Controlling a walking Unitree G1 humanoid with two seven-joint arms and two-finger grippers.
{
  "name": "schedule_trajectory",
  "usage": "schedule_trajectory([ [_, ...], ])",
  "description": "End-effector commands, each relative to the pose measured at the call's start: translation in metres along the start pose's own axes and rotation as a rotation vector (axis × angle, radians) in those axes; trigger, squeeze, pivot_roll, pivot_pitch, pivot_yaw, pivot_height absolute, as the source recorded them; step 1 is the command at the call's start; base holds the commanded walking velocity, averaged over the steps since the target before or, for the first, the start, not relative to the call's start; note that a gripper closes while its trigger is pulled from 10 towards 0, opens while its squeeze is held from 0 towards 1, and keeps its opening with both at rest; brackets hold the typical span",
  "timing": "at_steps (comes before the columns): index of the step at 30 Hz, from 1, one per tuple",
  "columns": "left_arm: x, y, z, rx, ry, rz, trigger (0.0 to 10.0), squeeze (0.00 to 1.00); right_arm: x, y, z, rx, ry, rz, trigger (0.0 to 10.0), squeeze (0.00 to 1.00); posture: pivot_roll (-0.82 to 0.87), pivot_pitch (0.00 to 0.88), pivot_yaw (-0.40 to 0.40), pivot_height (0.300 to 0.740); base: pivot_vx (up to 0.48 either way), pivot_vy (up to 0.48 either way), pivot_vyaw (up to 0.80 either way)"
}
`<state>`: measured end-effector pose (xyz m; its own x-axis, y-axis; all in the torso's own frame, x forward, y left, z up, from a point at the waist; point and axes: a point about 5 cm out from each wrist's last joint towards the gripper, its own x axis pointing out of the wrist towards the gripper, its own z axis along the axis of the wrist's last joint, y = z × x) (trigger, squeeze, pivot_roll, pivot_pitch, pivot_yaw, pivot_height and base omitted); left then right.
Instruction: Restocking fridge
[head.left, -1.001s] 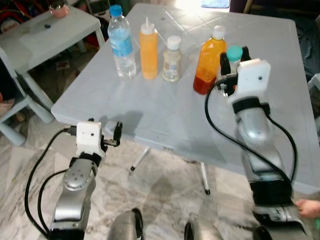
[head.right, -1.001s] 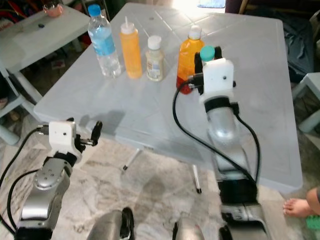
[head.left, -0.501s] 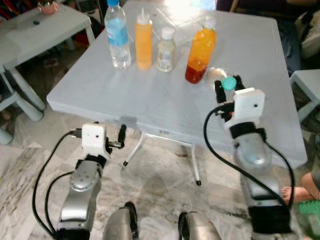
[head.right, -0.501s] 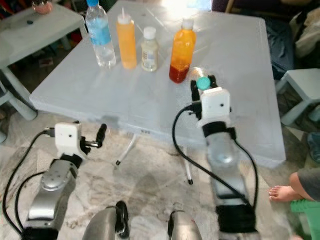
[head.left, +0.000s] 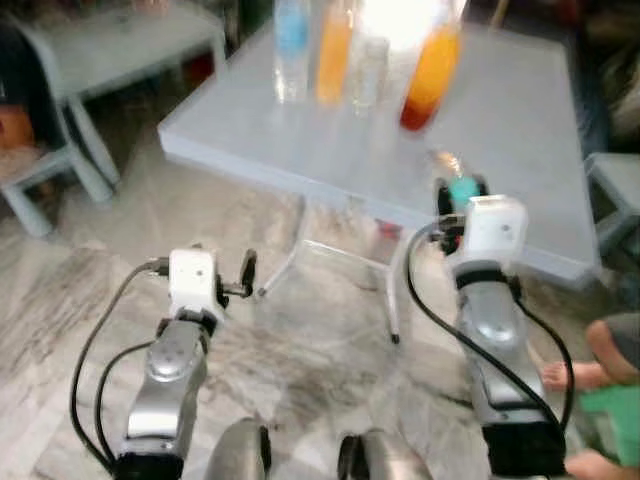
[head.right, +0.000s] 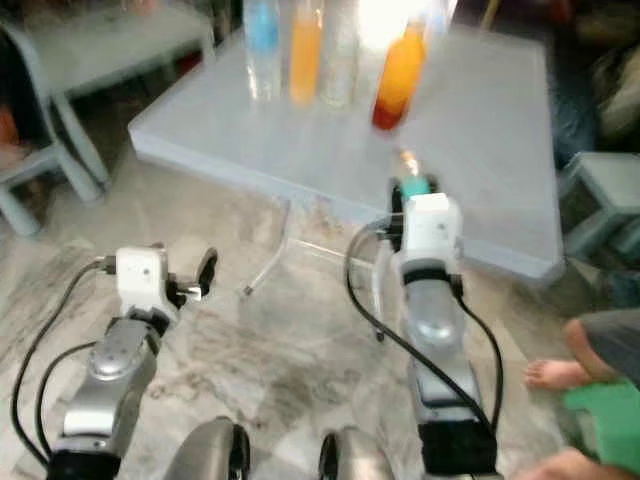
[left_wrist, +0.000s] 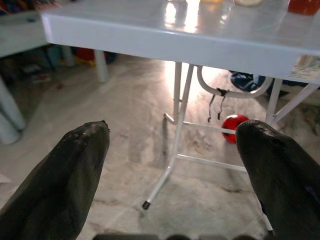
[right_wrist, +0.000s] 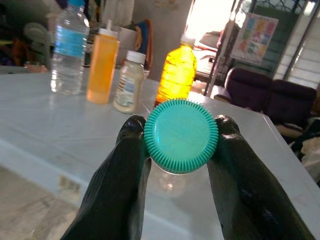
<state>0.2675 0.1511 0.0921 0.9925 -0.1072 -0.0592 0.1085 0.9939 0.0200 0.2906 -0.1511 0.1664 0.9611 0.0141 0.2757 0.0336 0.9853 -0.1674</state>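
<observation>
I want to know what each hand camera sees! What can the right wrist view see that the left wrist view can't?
Right wrist view: the right gripper shut on a bottle with a teal cap, plus a water bottle, squeeze bottle, small jar and orange bottle standing behind it. Left wrist view: the open left gripper, the table's legs, a red ball and marble floor. Both: the grey table.

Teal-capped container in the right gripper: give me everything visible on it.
The teal cap is round with a ribbed rim, plastic-looking, facing the wrist camera. Below it shows a bit of clear body, contents unclear. The right gripper clamps it, one black finger on each side of the cap. It is held above the grey table, near the table's edge.
</observation>
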Motion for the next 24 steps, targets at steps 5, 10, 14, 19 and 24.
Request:
schedule_trajectory([
  [5, -0.001, -0.002, -0.003, 0.005, 0.006, -0.001, 10.0, 0.0, 0.008, 0.005, 0.017, -0.006, -0.069, 0.041, 10.0, 0.0, -0.06, 0.097, -0.016, 0.74, -0.343, 0.0, 0.0],
  [10, 0.001, 0.0, -0.005, 0.012, 0.011, 0.006, 10.0, 0.0, 0.009, 0.013, 0.02, 0.073, -0.073, 0.084, 10.0, 0.0, -0.06, 0.089, -0.019, 0.74, -0.288, 0.0, 0.0],
  [14, 0.002, 0.001, -0.004, 0.013, 0.005, 0.009, 10.0, 0.0, 0.005, 0.024, 0.02, 0.094, -0.068, 0.176, 10.0, 0.0, -0.06, 0.083, -0.019, 0.74, -0.131, 0.0, 0.0],
  [19, 0.003, 0.0, -0.004, 0.022, -0.007, 0.013, 10.0, 0.0, -0.007, 0.028, 0.003, 0.076, -0.013, 0.23, 10.0, 0.0, -0.06, 0.081, -0.015, 0.74, 0.0, 0.0, 0.48],
  [24, 0.005, 0.002, -0.003, 0.05, -0.014, 0.017, 10.0, 0.0, -0.01, 0.026, -0.005, 0.231, 0.054, 0.186, 10.0, 0.0, -0.06, 0.08, -0.006, 0.74, 0.0, 0.0, 0.8],
])
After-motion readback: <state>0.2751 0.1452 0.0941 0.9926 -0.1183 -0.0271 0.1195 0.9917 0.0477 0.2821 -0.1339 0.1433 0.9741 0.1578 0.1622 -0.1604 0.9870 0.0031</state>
